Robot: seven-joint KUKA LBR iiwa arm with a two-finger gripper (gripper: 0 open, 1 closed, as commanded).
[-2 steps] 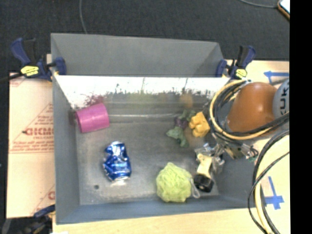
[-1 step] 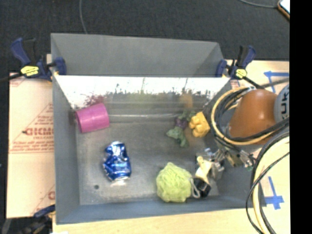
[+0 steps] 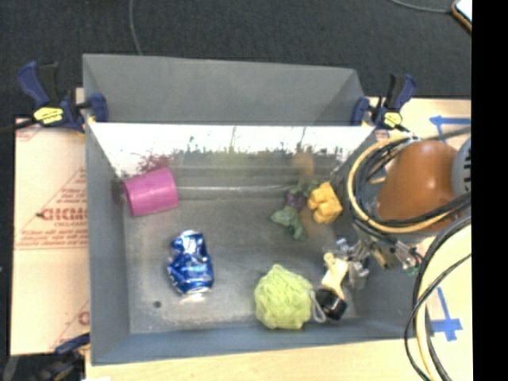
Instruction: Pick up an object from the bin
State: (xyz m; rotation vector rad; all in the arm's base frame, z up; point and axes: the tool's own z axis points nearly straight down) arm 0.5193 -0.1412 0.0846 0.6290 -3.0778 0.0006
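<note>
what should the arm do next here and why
Probably ease the gripper slightly down-left in the view, onto the small cream-and-black object in the bin's lower right corner. That is the nearest thing to it. The green mesh puff lies just beyond, and the yellow toy sits farther up.

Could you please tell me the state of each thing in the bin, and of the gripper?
Pink cup: lying on its side, back left.
Blue can: crumpled, lying front left.
Green mesh sponge: bunched up, resting at the front.
Yellow toy: resting back right, beside a small green piece.
Cream and black piece: lying front right.
Gripper: low at the right, just above the cream and black piece.
</note>
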